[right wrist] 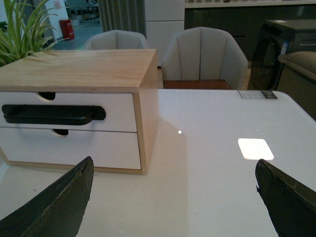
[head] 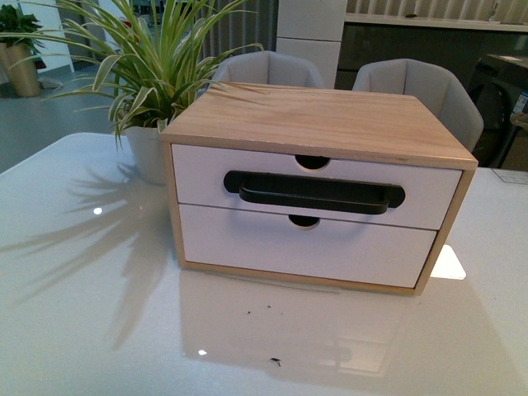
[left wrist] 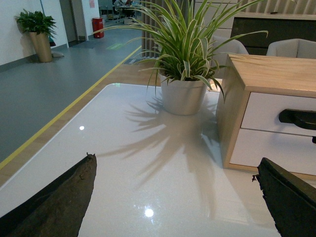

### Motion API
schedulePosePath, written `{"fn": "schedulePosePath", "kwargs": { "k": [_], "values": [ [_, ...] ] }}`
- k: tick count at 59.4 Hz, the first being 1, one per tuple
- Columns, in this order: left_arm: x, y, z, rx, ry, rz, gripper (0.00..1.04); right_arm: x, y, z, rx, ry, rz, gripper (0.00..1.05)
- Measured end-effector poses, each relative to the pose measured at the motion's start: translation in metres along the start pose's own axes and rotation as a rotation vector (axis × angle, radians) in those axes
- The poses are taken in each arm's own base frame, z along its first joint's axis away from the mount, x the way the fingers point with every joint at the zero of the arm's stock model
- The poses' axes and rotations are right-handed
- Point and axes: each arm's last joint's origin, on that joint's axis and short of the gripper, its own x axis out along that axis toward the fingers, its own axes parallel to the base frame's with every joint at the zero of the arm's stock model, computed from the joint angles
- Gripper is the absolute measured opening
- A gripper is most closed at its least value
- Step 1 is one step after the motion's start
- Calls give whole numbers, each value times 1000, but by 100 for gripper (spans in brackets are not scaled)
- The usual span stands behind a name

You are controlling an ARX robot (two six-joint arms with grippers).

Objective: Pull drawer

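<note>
Two drawers sit stacked in a wooden box [head: 322,124] on the white table [head: 82,313]. The drawer [head: 198,177] is the upper one; it carries the black handle [head: 313,195] and appears fully closed, flush with the lower front [head: 305,247]. A plant [head: 153,82] stands at the box's rear left corner. The left gripper [left wrist: 174,165] is released, fingers spread wide over the table, left of the box. The right gripper [right wrist: 174,164] is likewise released, holding nothing, clear of the box on its right.
</note>
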Motion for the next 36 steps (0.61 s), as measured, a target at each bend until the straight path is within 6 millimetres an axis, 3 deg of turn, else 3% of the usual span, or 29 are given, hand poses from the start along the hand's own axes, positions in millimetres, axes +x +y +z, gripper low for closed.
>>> {"fn": "schedulePosePath", "kwargs": {
  "k": [36],
  "values": [
    [0, 0, 0, 0, 0, 0, 97, 0, 0, 0, 0, 0, 0, 96]
  ]
}}
